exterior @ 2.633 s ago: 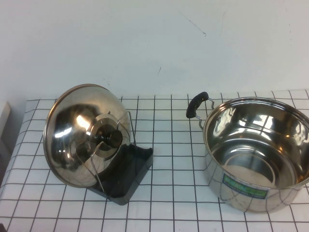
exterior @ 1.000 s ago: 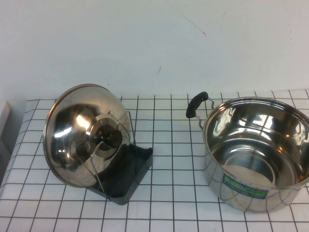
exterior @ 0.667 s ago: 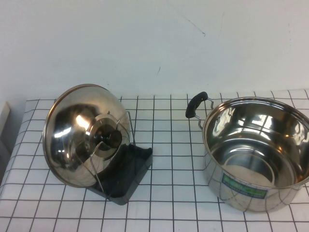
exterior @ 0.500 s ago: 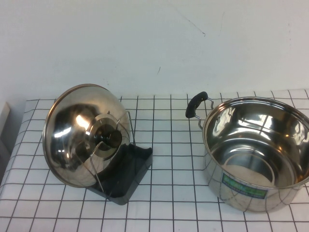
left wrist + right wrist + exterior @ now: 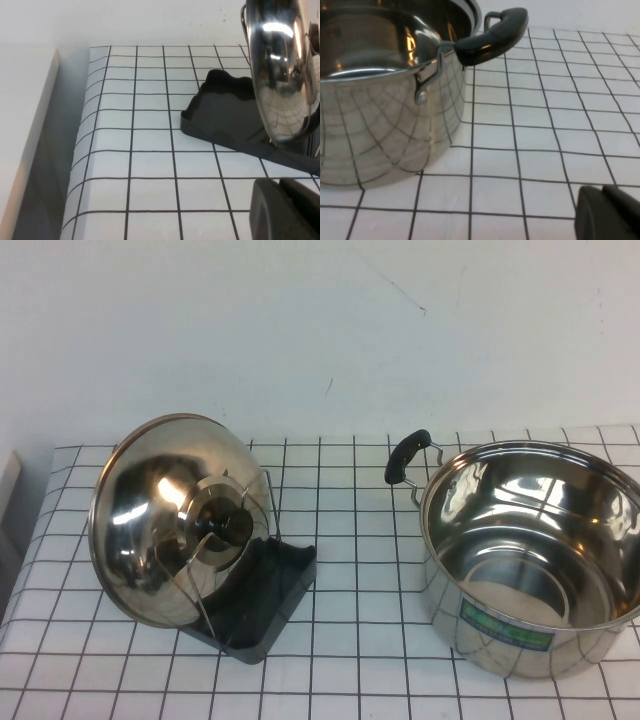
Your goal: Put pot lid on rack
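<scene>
The steel pot lid (image 5: 170, 520) stands on edge in the rack (image 5: 265, 590), leaning against its wire uprights with its black knob facing the pot. In the left wrist view the lid (image 5: 282, 75) rises over the rack's black tray (image 5: 225, 110). Neither arm shows in the high view. My left gripper (image 5: 280, 182) is shut and empty, low over the cloth a short way from the rack. My right gripper (image 5: 601, 189) is shut and empty, low over the cloth beside the pot (image 5: 380, 100).
The open steel pot (image 5: 530, 560) with a black handle (image 5: 407, 456) stands at the right of the checked tablecloth (image 5: 350, 640). The table's left edge (image 5: 75, 165) drops off next to a white board (image 5: 25, 125). A white wall stands behind.
</scene>
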Motion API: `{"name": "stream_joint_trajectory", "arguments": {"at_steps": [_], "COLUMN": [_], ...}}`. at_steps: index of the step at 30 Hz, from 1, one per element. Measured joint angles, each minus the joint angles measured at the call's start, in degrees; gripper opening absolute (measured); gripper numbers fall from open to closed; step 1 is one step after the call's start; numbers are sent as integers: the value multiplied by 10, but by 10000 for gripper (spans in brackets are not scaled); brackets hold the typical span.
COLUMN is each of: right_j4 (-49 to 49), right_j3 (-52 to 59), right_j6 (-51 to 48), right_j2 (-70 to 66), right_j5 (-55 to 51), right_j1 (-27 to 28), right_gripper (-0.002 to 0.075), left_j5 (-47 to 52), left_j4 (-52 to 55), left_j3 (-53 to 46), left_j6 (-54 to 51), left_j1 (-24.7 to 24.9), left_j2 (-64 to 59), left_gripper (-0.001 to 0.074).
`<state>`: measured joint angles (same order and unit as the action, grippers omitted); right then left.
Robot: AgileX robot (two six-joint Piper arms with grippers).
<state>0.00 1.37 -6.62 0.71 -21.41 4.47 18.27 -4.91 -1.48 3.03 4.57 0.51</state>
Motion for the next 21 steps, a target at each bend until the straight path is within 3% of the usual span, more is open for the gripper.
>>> {"name": "stream_joint_trajectory", "arguments": {"at_steps": [21], "right_j4": [-8], "right_j3": [-3], "right_j6": [22], "right_j2": [0], "right_j5": [-17], "right_j1": [0], "right_gripper": [-2], "left_j5": [0], "left_j4": [0], "left_j3": [0], "left_j6": [0], "left_j1": [0], "left_j2": [0], "left_gripper": [-2]}}
